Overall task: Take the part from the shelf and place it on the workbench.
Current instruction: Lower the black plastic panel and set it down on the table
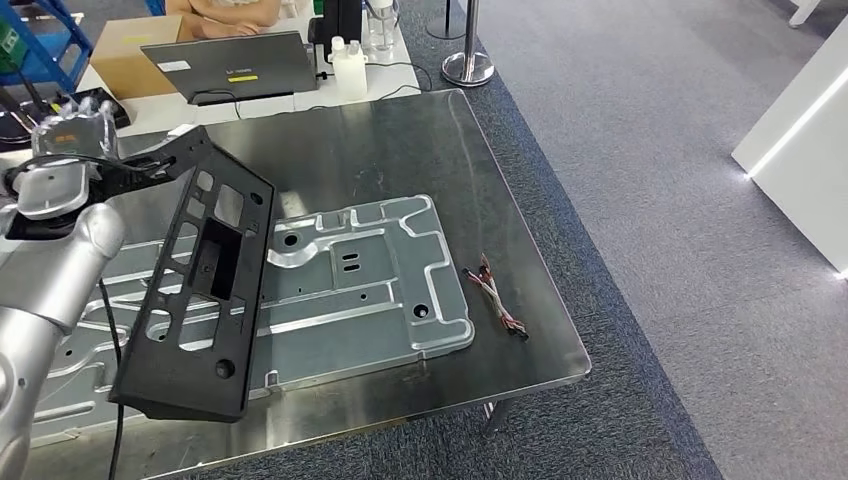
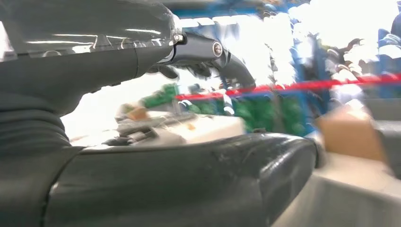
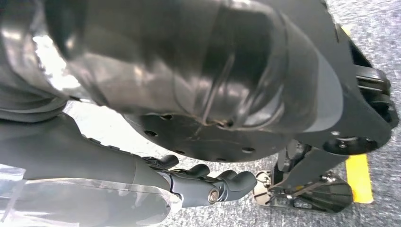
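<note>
The part is a flat black panel (image 1: 200, 290) with several cut-outs. It stands tilted over the left side of the steel workbench (image 1: 400, 140), its lower edge near the bench's front edge. My left hand (image 1: 110, 175) grips the panel's upper corner. In the left wrist view the background is blurred behind that hand, with dark fingers (image 2: 208, 52) curled over. My right hand (image 3: 189, 182) hangs beside my body over the carpet, its fingers loosely apart and holding nothing.
A large stamped silver plate (image 1: 370, 280) lies flat on the bench, partly under the panel. A small wire bundle (image 1: 495, 295) lies to its right. Behind the bench are a laptop (image 1: 235, 65), a white bottle (image 1: 350, 68), a cardboard box (image 1: 125, 55) and a person's arms (image 1: 225, 12).
</note>
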Controlling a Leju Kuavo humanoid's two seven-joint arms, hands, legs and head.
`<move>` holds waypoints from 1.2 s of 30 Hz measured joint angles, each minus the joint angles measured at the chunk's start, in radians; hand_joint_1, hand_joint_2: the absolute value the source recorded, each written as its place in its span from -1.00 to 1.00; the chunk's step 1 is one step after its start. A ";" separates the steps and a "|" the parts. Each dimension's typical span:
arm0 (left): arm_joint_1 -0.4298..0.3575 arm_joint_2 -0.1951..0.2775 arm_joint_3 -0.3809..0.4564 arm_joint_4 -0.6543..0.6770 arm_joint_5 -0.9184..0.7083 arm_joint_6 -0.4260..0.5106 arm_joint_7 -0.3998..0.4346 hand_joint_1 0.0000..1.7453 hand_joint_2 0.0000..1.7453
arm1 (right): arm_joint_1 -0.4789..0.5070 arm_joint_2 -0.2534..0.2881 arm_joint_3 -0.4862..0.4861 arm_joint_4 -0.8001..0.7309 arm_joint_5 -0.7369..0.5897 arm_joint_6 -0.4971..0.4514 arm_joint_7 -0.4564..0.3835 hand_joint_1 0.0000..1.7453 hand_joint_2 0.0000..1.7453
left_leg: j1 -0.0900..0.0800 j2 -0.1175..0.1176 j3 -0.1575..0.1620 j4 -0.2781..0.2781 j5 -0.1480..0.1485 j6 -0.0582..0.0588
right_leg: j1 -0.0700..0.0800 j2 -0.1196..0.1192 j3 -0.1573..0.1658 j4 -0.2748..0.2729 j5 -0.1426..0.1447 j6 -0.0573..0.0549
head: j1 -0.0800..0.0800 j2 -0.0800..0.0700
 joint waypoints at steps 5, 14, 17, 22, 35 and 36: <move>0.000 0.011 -0.051 -0.011 -0.134 0.099 0.004 -1.00 -1.00 | 0.001 0.000 -0.004 0.000 0.004 0.001 -0.006 -1.00 -1.00 | 0.000 0.000 0.002 0.000 0.000 0.000 | 0.000 0.000 -0.001 0.000 0.000 0.000 | 0.000 0.000; 0.016 0.013 -0.040 -0.021 -0.001 0.150 -0.046 -1.00 -1.00 | 0.001 0.000 -0.015 0.000 0.003 0.004 -0.019 -1.00 -1.00 | 0.000 0.000 0.002 0.000 0.000 0.000 | 0.000 0.000 -0.001 0.000 0.000 0.000 | 0.000 0.000; 0.032 -0.002 0.050 -0.022 0.229 0.158 -0.119 -1.00 -1.00 | 0.001 0.001 -0.022 0.000 -0.004 -0.001 -0.026 -1.00 -1.00 | 0.000 0.000 0.002 0.000 0.000 0.000 | 0.000 0.000 -0.001 0.000 0.000 0.000 | 0.000 0.000; 0.047 -0.018 0.178 -0.044 0.415 0.232 -0.218 -1.00 -1.00 | 0.002 0.003 -0.029 0.000 -0.001 -0.019 -0.031 -1.00 -1.00 | 0.000 0.000 0.002 0.000 0.000 0.000 | 0.000 0.000 -0.001 0.000 0.000 0.000 | 0.000 0.000; 0.072 0.009 0.204 -0.168 0.517 0.301 -0.334 -1.00 -1.00 | 0.004 0.003 -0.016 0.001 0.060 -0.030 -0.089 -1.00 -1.00 | 0.000 0.000 0.001 0.000 0.000 0.000 | 0.000 0.000 -0.001 0.000 0.000 0.000 | 0.000 0.000; 0.072 0.013 0.204 -0.175 0.523 0.305 -0.340 -1.00 -1.00 | 0.004 0.003 -0.014 0.001 0.065 -0.031 -0.093 -1.00 -1.00 | 0.000 0.000 0.001 0.000 0.000 0.000 | 0.000 0.000 -0.001 0.000 0.000 0.000 | 0.000 0.000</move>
